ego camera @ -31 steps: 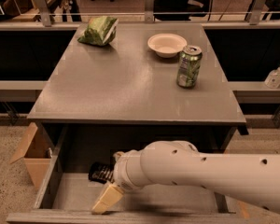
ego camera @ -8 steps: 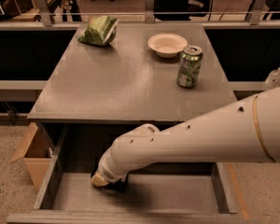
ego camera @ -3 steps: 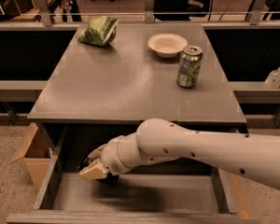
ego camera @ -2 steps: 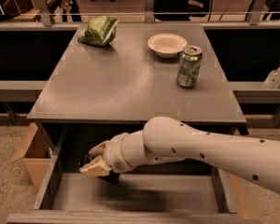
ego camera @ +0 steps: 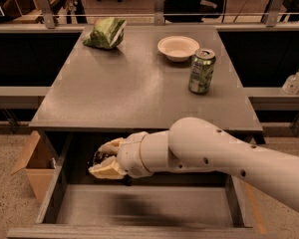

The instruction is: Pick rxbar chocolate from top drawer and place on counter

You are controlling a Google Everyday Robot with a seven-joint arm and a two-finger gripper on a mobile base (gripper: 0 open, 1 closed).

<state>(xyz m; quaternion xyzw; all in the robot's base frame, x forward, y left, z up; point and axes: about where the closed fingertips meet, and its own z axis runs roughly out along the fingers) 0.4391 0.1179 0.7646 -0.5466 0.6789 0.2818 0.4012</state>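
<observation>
The top drawer [ego camera: 154, 209] stands pulled out below the counter [ego camera: 134, 86]. My gripper [ego camera: 104, 158] hangs over the drawer's back left part, just under the counter's front edge, with my white arm reaching in from the right. It is shut on the rxbar chocolate [ego camera: 97, 157], a small dark bar that shows only as a sliver between the pale fingers [ego camera: 111, 145]. The bar is lifted off the drawer's flat grey bottom.
On the counter are a green chip bag [ego camera: 105, 33] at the back left, a white bowl [ego camera: 178, 48] and a green soda can [ego camera: 201, 70] at the right. An open cardboard box [ego camera: 34, 164] stands on the floor left of the drawer. A sanitizer bottle [ego camera: 292, 82] is far right.
The gripper closed on the bar on the drawer floor, then lifted it. Over the last second it has risen a little further toward the counter's front edge.
</observation>
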